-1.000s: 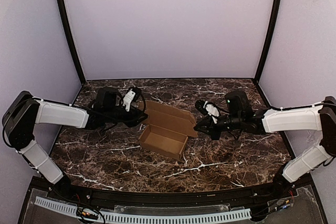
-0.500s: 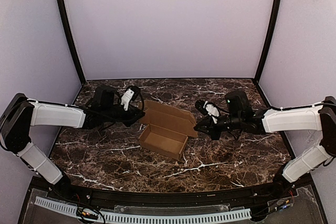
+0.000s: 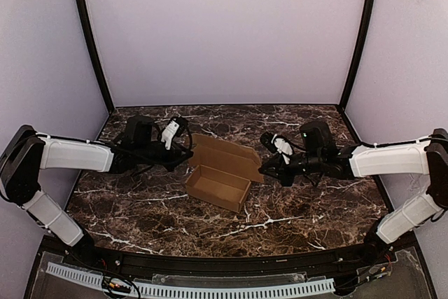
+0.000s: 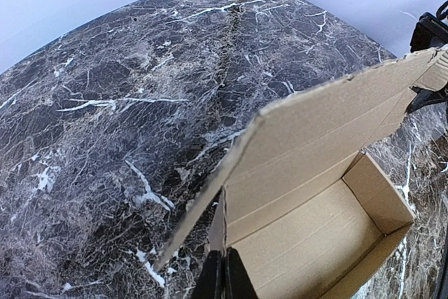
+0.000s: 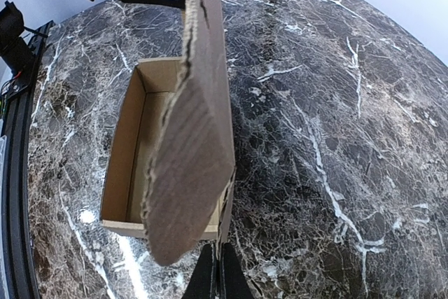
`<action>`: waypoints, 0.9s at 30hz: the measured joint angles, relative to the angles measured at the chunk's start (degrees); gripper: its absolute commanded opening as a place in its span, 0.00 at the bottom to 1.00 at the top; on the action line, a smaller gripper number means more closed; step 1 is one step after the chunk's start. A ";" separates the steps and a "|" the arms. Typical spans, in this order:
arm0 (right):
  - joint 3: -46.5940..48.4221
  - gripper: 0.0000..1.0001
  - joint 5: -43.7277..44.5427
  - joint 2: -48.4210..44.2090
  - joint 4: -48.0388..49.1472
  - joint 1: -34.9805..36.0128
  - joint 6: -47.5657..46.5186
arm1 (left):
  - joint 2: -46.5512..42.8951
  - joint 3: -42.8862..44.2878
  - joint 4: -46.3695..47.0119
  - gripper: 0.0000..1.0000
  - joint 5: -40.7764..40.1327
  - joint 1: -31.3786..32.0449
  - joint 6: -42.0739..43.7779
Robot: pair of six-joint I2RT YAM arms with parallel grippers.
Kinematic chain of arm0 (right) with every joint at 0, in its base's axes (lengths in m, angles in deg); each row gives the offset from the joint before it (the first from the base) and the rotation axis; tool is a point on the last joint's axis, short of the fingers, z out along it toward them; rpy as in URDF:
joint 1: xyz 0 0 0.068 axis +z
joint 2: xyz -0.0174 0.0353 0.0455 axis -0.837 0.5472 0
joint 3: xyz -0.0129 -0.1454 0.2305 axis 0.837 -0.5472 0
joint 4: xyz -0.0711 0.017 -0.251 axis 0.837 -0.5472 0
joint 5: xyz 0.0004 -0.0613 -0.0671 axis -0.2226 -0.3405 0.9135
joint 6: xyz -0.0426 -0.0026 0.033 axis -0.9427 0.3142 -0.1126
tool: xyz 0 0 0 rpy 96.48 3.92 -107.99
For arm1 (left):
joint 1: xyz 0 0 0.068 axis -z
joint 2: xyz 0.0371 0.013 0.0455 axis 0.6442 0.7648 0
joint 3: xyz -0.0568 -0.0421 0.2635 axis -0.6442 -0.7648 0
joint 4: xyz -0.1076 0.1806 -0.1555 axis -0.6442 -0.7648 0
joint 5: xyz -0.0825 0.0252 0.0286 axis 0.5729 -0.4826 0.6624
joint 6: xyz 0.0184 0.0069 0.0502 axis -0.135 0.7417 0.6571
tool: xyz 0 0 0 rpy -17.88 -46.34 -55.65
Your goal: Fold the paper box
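My left gripper (image 3: pixel 189 157) has just closed down to a thin pinch on the left lid flap of the paper box (image 3: pixel 218 187), which sits mid-bench (image 3: pixel 301 218) with its lid up. My right gripper (image 3: pixel 263 169) stays shut at the right end, so both ends seem steadied for folding.

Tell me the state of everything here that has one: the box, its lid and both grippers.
paper box, tray formed, open on top, not yet closed.
lid, raised, tilted back behind the tray.
left gripper, shut, pinching the lid's left flap.
right gripper, shut, at the lid's right edge.
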 measured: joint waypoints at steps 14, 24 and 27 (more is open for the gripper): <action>0.17 0.00 10.49 0.02 3.45 7.28 10.58 | -6.10 -6.03 1.31 0.00 -4.63 1.03 -7.19; 1.38 0.00 24.85 2.89 6.01 13.90 19.23 | -7.52 -6.56 0.59 0.00 -16.72 9.55 -12.07; 2.36 0.00 29.22 3.76 5.88 14.75 21.75 | -7.56 -6.56 0.50 0.00 -19.65 11.32 -13.55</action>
